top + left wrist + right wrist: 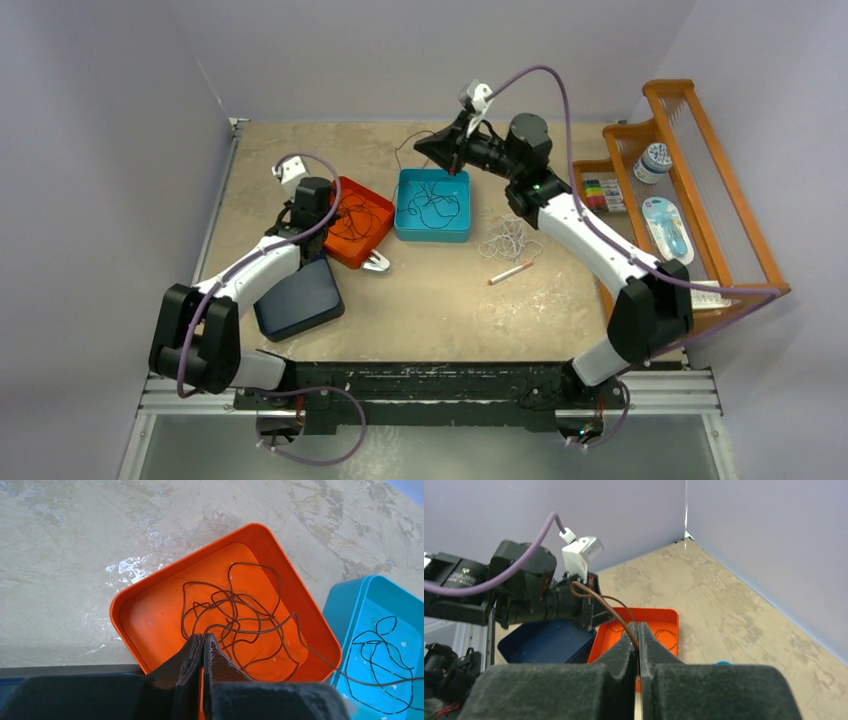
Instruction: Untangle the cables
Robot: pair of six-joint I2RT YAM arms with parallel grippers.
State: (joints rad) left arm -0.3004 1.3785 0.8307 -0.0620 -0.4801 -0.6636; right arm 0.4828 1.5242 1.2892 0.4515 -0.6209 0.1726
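Note:
A dark brown cable [240,620] lies in loose loops in the orange tray [150,620]. My left gripper [202,639] is above that tray, shut, with a raised strand of the brown cable meeting its tips. That strand runs right toward the teal tray [350,610], which holds a black cable [380,652]. My right gripper [638,630] hangs over the teal tray's far edge [432,174], shut on a brown cable [599,600] that arcs up from its jaws. A whitish-grey cable [508,240] lies bundled on the table to the right of the teal tray.
A dark blue tray [298,300] sits under the left forearm, near the orange tray. A white-and-orange pen [510,273] and a small metal clip [376,264] lie on the table. A wooden rack [700,140] with supplies stands along the right edge.

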